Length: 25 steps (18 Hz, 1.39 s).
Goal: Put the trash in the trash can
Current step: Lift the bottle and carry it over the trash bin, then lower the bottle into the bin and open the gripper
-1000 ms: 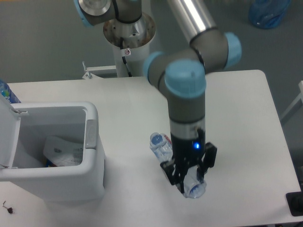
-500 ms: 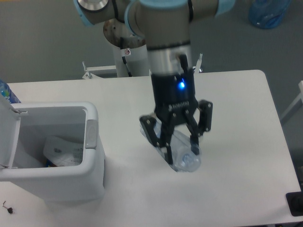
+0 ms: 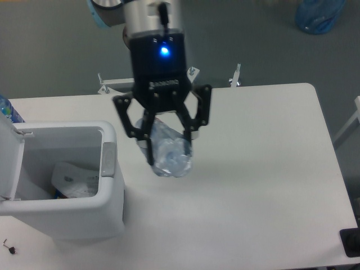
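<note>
Overhead, the gripper [image 3: 167, 147] points down, clamping the clear bottle [image 3: 169, 152] above the table [image 3: 264, 185]; the open trash can [image 3: 62, 174] sits to its left.

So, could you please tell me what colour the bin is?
White; the bin shows in the fixed camera view.

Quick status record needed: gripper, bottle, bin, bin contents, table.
gripper: shut on the clear plastic bottle, raised above the table
clear plastic bottle: held between the fingers, to the right of the bin, not over its opening
trash can: white, lid open, at the table's left edge
bin contents: a whitish wrapper lies inside
table: white, nothing else seen on its right half
</note>
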{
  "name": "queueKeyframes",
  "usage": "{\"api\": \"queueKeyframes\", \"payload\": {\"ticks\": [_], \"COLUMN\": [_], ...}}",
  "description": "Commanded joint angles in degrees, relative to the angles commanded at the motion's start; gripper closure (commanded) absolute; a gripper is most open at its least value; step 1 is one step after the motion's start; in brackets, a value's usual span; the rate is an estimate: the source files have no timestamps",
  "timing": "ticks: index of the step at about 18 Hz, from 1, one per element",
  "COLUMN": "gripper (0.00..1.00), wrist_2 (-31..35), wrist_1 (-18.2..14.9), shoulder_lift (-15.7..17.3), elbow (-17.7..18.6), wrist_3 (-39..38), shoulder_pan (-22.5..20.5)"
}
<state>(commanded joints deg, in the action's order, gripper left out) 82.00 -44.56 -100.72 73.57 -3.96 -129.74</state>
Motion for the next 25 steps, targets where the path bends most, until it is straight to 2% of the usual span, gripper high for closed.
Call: {"api": "queueKeyframes", "payload": {"ticks": [3,6,11,18,25], "gripper": [0.4,0.4,0.4,0.4,0.4], "wrist_2": [0.0,0.0,-0.09,-0.09,-0.09], "wrist_1": [0.09,0.18,0.18,0.18,0.18], "shoulder_lift": [0.0,-0.26,-0.61,-3.25,-4.92], "elbow": [0.61,0.61,0.53,0.17,0.52], "wrist_3": [-0.26,-0.35,-0.61,-0.61,-0.44], "shoulder_pan": [3.68,5.63,7.39,10.46,11.26]}}
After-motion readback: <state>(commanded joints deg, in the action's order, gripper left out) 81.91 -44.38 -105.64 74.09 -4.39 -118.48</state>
